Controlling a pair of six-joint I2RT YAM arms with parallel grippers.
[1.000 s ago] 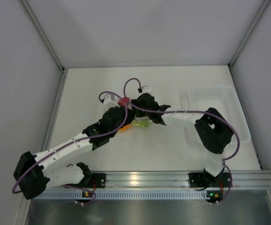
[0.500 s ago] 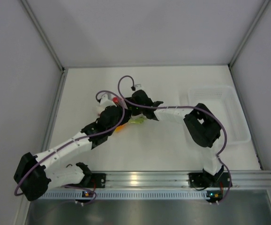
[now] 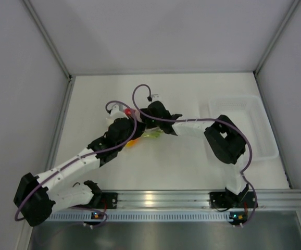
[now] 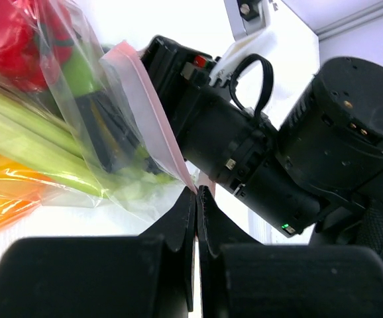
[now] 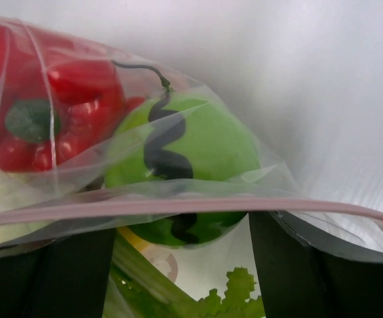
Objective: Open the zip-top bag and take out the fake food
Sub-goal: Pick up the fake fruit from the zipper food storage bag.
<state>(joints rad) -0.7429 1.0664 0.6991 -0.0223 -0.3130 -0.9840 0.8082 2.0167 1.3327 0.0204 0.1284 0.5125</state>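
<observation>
Zip-top bag (image 5: 72, 189) sits right between the two hands, down at the white desk (image 3: 192, 172), and the fake food (image 5: 79, 86) is all inside it. The left hand (image 4: 196, 199) is clenched tight on the bag's edge, with the end of the pink zip strip (image 4: 145, 112) pinched at its tips. I think it holds on there so the bag cannot slide away while the other hand works. The right hand (image 5: 178, 262) is partly open, with its fingers around the green ball. The zip strip runs across just in front of its two dark fingers (image 5: 46, 278), and the rest of the food sits just past them. This hand seems to be at the bag's mouth, already reaching in, so the zip seems to be apart. The bag is thin, clear and crinkly, so it folds around what is in it. Between the right hand's fingers is a round green ball (image 5: 198, 149) with dark wavy stripes and a thin curly stem. Beside it is a shiny red pepper (image 5: 46, 132) with a green top. Near the left hand are long pale green stalks (image 4: 32, 132) and something orange (image 4: 6, 199). All the food looks smooth and hard, like plastic.
</observation>
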